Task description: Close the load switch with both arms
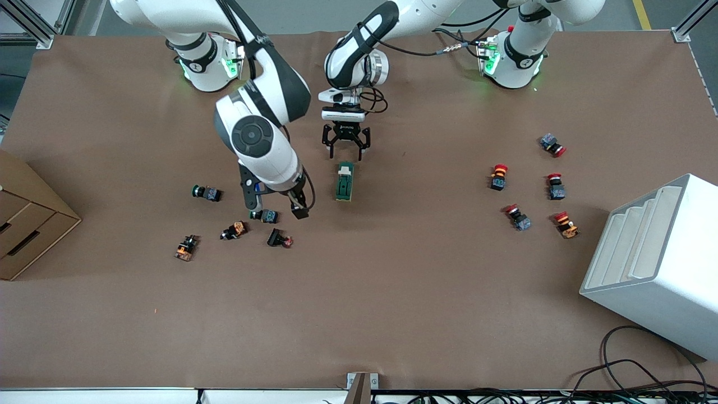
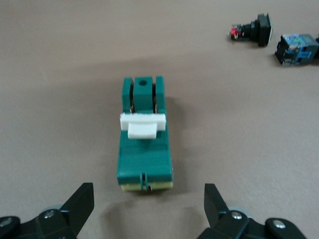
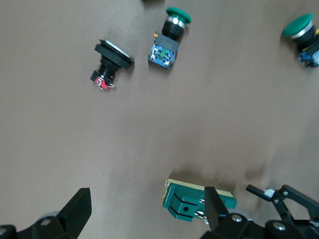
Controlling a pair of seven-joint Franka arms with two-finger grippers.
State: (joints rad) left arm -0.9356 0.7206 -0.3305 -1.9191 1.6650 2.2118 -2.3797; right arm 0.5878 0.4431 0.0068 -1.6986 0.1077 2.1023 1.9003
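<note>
The load switch (image 1: 344, 181) lies near the middle of the table, a dark-green block with a tan base edge and a white lever (image 2: 142, 124) across it. My left gripper (image 1: 345, 147) is open and empty, low over the table just at the switch's end that is farther from the front camera. In the left wrist view the switch (image 2: 144, 144) lies just ahead of the open left gripper (image 2: 148, 199). My right gripper (image 1: 275, 205) is open and empty, over the table beside the switch, toward the right arm's end. In the right wrist view (image 3: 147, 209) the switch (image 3: 192, 201) lies by one fingertip (image 3: 214, 209).
Green push-buttons (image 1: 206, 193) (image 1: 265, 215), a black one (image 1: 279, 239) and orange ones (image 1: 234, 230) (image 1: 186, 247) lie near the right gripper. Several red push-buttons (image 1: 498, 176) lie toward the left arm's end, by a white rack (image 1: 656, 264). A cardboard drawer box (image 1: 28, 224) stands at the right arm's end.
</note>
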